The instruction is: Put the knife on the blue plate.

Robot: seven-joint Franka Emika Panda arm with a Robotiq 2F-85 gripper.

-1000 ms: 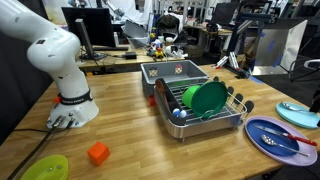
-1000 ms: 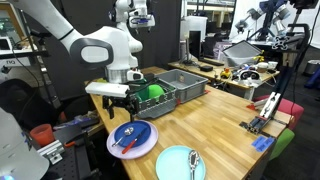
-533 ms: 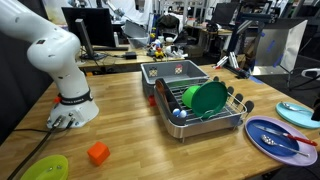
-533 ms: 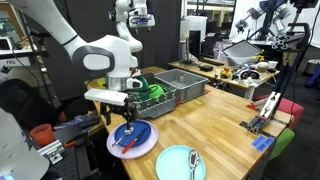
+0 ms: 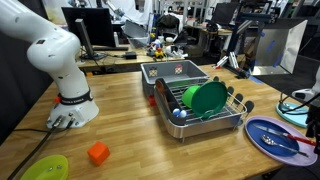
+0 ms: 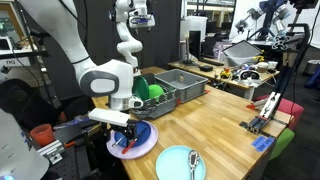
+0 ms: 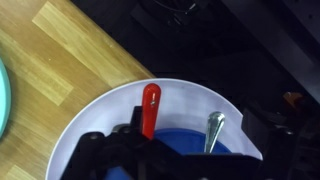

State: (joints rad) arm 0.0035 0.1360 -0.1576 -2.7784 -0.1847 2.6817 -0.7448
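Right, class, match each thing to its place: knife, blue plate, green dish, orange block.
Things:
1. knife
2. blue plate
3. green dish
4. orange block

Places:
a. upright in the dish rack
b. on the table near the robot base
c. on a pale-rimmed plate, beside a grey utensil
d. at the table edge, carrying a spoon

Pairs: 1-c, 2-d, 3-a, 4-b.

Exterior views face the table (image 5: 130, 110) from different sides; the wrist view looks closely down on their shared plate (image 7: 90, 130)
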